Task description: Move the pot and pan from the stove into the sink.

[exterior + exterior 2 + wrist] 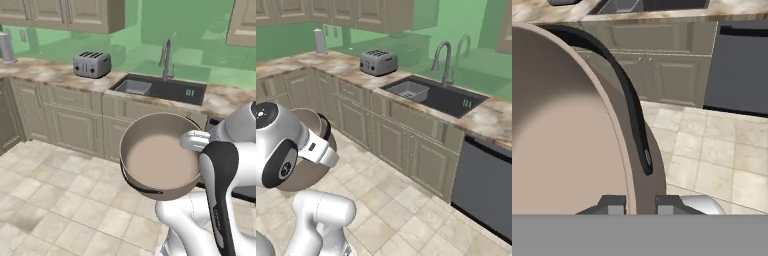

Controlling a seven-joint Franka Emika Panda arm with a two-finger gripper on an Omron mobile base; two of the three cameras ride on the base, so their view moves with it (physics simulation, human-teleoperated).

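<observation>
The wide brownish-grey pot (159,159) with a beige inside hangs in the air over the tiled floor, in front of the counter cabinets. My gripper (640,204) is shut on its wall, one fingertip inside the rim and one outside, beside a dark side handle (632,105). In the right base view the pot (302,181) sits partly behind my arm. The sink (170,91) (448,102) lies in the counter beyond the pot, dark and rectangular. The pan and the stove are out of view.
A grey rack insert (134,87) (408,90) fills the sink's left end, and an arched faucet (166,59) (445,62) stands behind it. A toaster (91,64) (378,62) stands on the counter to the left. A dark dishwasher front (486,182) is right of the sink cabinets.
</observation>
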